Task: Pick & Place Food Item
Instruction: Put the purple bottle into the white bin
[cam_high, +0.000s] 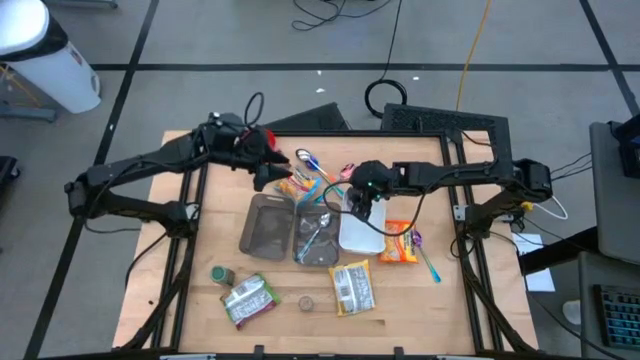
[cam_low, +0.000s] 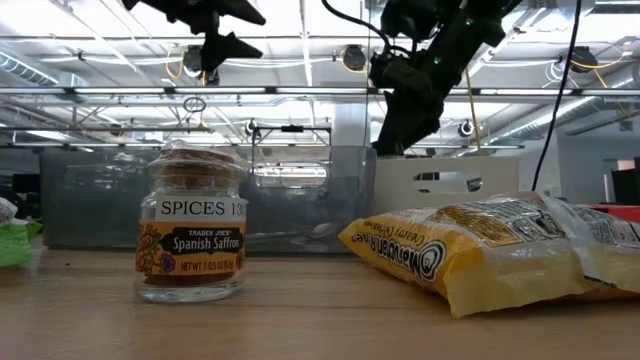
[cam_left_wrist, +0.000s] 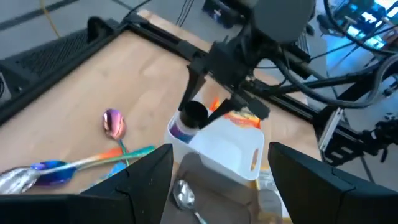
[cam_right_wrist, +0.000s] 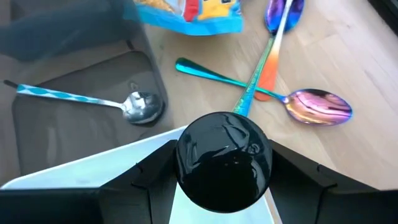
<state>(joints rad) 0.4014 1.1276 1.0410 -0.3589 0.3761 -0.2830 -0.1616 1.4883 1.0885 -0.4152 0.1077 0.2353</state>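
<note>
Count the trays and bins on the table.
3, side by side mid-table: grey tray at left, clear tray in the middle, white bin at right. None seems hidden.

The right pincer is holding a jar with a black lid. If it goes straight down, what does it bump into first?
Probably the white bin right under it. The right pincer, gripping the jar, hangs over the bin's edge, though depth is hard to judge.

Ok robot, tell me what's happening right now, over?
Right gripper shut on black-lidded jar, above white bin. Left gripper open, empty, hovering beside it. Nothing blocking.
</note>
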